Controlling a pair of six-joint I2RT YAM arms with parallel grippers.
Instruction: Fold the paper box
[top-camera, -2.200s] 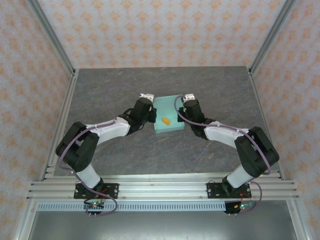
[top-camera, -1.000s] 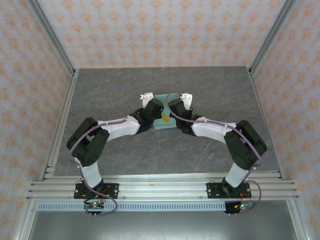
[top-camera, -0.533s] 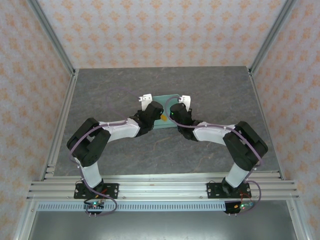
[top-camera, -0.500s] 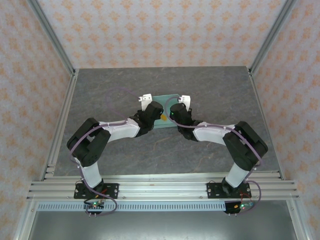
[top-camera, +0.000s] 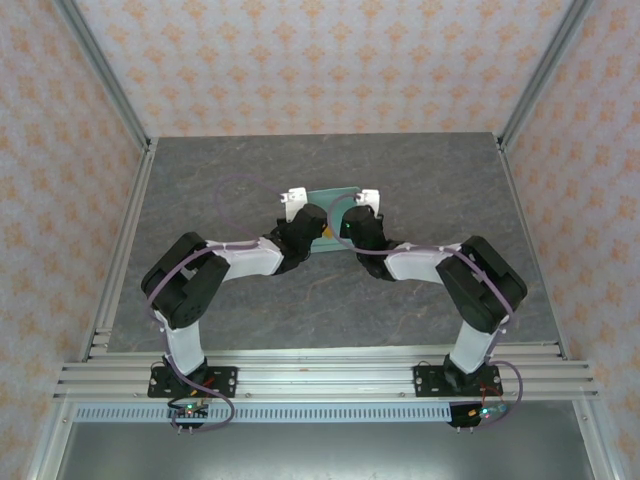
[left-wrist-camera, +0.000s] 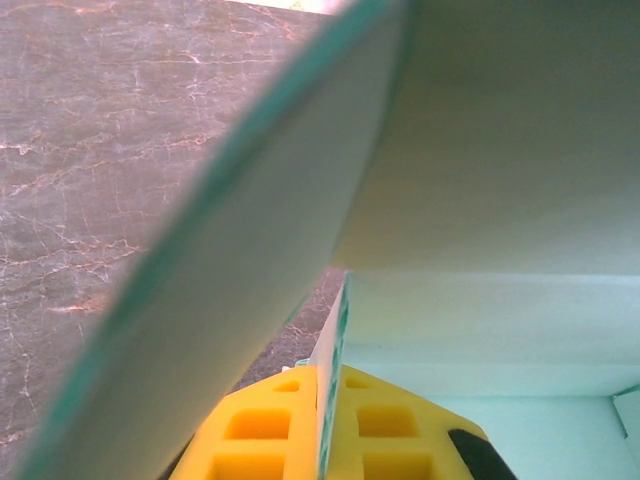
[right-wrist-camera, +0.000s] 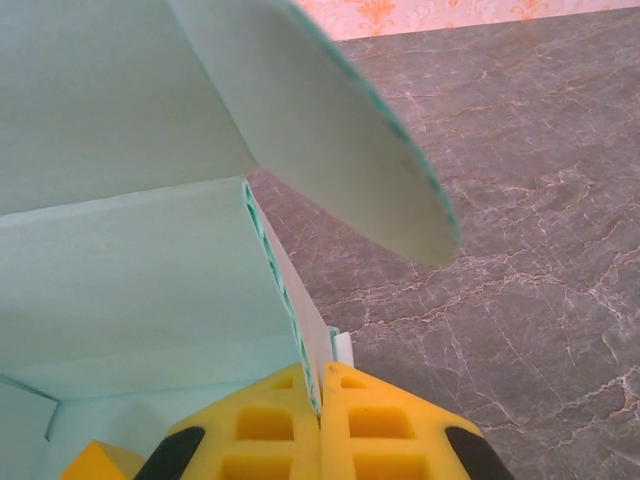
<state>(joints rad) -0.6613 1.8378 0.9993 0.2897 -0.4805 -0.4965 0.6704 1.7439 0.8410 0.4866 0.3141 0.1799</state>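
- Grey marbled tabletop (top-camera: 220, 180) fills the floor of the cell, and the paper box (top-camera: 329, 199) stands on it a little behind its middle.
- Nearest to the camera, well in front of the box, a metal rail (top-camera: 320, 380) carries the bases of both arms.
- From there the left arm (top-camera: 190, 285) and the right arm (top-camera: 480, 285) bend inward and reach to the box from its two sides.
- The left pincer (top-camera: 297, 213) is at the left side of the box. In the left wrist view the left pincer (left-wrist-camera: 330, 405) has its yellow fingers (left-wrist-camera: 260, 430) pressed together on a thin upright wall of the mint card.
- The right pincer (top-camera: 364, 211) is at the right side of the box. In the right wrist view it (right-wrist-camera: 318, 400) also pinches an upright card wall between its yellow fingers (right-wrist-camera: 370, 425).
- Above each pinched wall a rounded flap stands open: one (left-wrist-camera: 230, 280) leans over the left fingers, the other (right-wrist-camera: 340, 150) spreads out to the right of the box.
- A small orange piece (top-camera: 325, 236) lies inside the box, between the two pincers.
- Behind the box the tabletop continues bare to the back wall (top-camera: 320, 60), which has pale paper with an orange pattern.
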